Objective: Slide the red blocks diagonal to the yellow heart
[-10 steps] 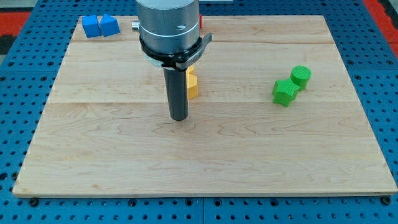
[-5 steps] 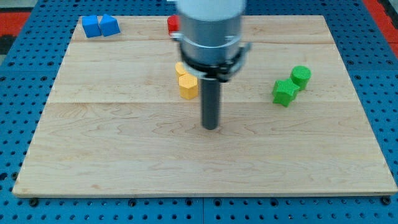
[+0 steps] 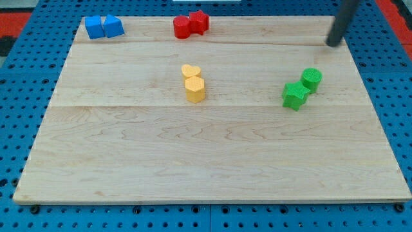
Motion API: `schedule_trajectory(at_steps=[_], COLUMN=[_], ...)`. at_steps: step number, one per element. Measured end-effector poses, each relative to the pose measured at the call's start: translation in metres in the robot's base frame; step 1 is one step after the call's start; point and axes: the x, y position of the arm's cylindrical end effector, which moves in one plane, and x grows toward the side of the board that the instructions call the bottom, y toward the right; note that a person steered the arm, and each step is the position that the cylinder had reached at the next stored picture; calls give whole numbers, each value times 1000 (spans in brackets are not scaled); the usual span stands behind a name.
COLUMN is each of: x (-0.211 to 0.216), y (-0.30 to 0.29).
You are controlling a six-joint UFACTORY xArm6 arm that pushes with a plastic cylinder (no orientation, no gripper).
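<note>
1. Red blocks (image 3: pixel 190 25), two of them touching, lay at the top edge of the wooden board (image 3: pixel 206 167) in the single camera view. They sat straight up-view from the yellow heart (image 3: pixel 190 70) and well apart from it. The right one looked star-shaped; the left one's shape I could not make out.

2. Just below the yellow heart and touching it stood a second yellow block (image 3: pixel 195 89), roughly hexagonal.

3. Far to the view's right of the yellow heart, near the board's top right corner, was the rod's tip (image 3: pixel 334 44). It touched no block. The arm carried no fingers, so there was nothing to spread or pinch: only a bare rod.

4. Between the tip and the heart, on the right side, a green star (image 3: pixel 294 95) and a green cylinder (image 3: pixel 311 79) sat touching. Two blue blocks (image 3: pixel 103 27) lay up and to the left of the heart.

5. To my eye the push had not begun; this was the approach step.

6. The next move probably called for bringing the tip round above the red pair, then pushing them down and sideways to rest off a corner of the heart without knocking it.
</note>
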Motion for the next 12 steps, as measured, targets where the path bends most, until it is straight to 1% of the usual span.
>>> schedule_trajectory(at_steps=[1, 2, 3, 5, 6, 7, 12], x=[-56, -57, -58, -56, -56, -56, -58], y=[-58, -82, -123, -227, -257, -278, -280])
